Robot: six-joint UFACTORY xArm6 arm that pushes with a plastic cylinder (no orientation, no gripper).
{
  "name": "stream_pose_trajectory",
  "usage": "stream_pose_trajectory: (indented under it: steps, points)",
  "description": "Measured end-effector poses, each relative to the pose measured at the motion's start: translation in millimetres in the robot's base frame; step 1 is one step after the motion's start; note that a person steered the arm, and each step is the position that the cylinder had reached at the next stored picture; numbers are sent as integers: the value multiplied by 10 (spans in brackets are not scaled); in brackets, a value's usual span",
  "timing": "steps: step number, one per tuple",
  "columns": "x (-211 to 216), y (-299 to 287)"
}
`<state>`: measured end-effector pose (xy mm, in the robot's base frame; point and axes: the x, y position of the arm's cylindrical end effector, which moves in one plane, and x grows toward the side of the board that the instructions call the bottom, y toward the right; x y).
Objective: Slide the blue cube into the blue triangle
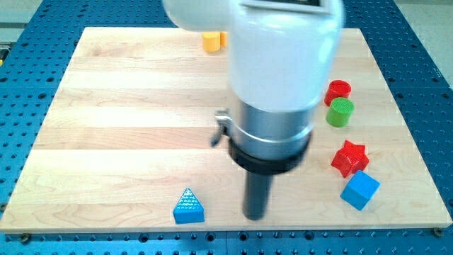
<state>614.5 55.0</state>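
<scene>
The blue cube [359, 190] lies near the board's bottom right, just below a red star block [349, 157]. The blue triangle [189, 207] lies near the bottom edge, left of centre. My tip [254, 216] rests on the board between them, closer to the triangle: about a hand's width to its right and well left of the cube. It touches neither block. The arm's white and grey body hides the board's middle and top centre.
A red cylinder [338, 90] and a green cylinder [340, 112] stand at the right, above the star. An orange block [212, 40] sits at the top, partly hidden by the arm. The wooden board [106, 127] lies on a blue perforated table.
</scene>
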Motion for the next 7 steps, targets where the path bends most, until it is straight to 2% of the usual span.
stream_pose_trajectory:
  steps: [1, 2, 3, 4, 5, 6, 7]
  points:
    - [43, 669]
    - [37, 2089]
    - [6, 2645]
    - [2, 2075]
    - [-95, 1960]
    - [-303, 2108]
    - [-303, 1373]
